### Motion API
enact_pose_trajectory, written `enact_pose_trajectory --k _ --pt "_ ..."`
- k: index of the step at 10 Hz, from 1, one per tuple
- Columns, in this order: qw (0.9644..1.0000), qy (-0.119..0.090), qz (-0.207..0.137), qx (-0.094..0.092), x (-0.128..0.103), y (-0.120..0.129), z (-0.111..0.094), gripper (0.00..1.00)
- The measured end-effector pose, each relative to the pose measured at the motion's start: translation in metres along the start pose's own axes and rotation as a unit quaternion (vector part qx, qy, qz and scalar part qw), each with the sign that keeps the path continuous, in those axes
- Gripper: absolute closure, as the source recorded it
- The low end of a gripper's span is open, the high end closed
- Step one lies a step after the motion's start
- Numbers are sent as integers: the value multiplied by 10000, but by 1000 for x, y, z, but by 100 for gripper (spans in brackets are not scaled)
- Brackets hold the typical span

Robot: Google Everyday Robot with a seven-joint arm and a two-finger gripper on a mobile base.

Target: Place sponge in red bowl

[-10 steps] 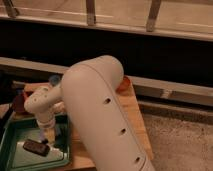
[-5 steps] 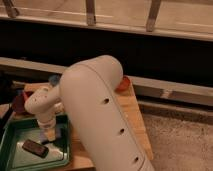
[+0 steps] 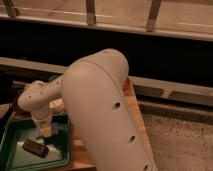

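Note:
My gripper (image 3: pixel 45 131) hangs from the big white arm (image 3: pixel 100 115) over the right half of a green tray (image 3: pixel 15 160) at the lower left. A pale bluish piece (image 3: pixel 51 131) shows at the gripper's tip; I cannot tell whether it is the sponge or whether it is held. A dark flat block (image 3: pixel 35 148) lies in the tray just left of and below the gripper. A reddish shape (image 3: pixel 11 105) at the left edge, mostly hidden behind the arm, may be the red bowl.
The tray sits on a wooden table (image 3: pixel 132 117) whose right edge runs beside the arm. An orange object (image 3: pixel 128 83) peeks out behind the arm at the table's back. A dark wall and railing stand behind, and speckled floor (image 3: pixel 180 145) lies to the right.
The gripper has risen slightly above the tray. The dark block has stayed where it was.

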Motion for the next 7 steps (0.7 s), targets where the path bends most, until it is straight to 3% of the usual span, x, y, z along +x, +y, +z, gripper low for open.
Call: enact_pose_trajectory --k 4,5,7 --pt "9961 -419 690 344 5 -1 -53 87" --pt "9926 -463 1016 479 17 0 -69 87" --pt "9797 -463 1820 703 57 -2 -97 87"
